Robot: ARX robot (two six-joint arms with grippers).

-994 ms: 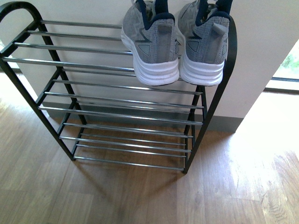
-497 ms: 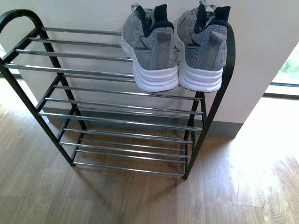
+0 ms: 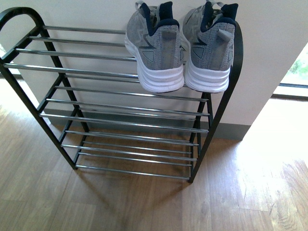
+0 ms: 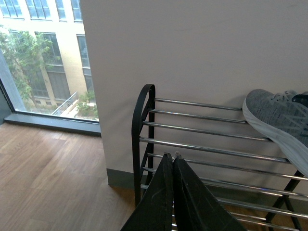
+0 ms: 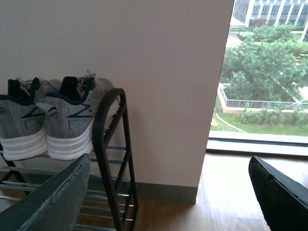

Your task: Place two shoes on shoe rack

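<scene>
Front cam clips the grey knit sneakers (image 3: 159, 53) at the toes. Past the left claw (image 4: 169, 156), only one sneaker's side pokes in, rest is out of frame, same for the shoe rack (image 3: 72, 70). The right claw (image 5: 168, 163) itself covers the rack's lower rods, and beside it the rack's arch hides part of a sneaker.

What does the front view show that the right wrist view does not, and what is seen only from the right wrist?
Only the front view: the shoe rack across its whole width, including its left end arch and all its tiers down to the bottom one.
Only the right wrist view: the right gripper, open, and the buildings beyond the window.
Both: the grey sneakers side by side on the top tier at the rack's right end, heels toward the camera, the pale wall and the wooden floor.
</scene>
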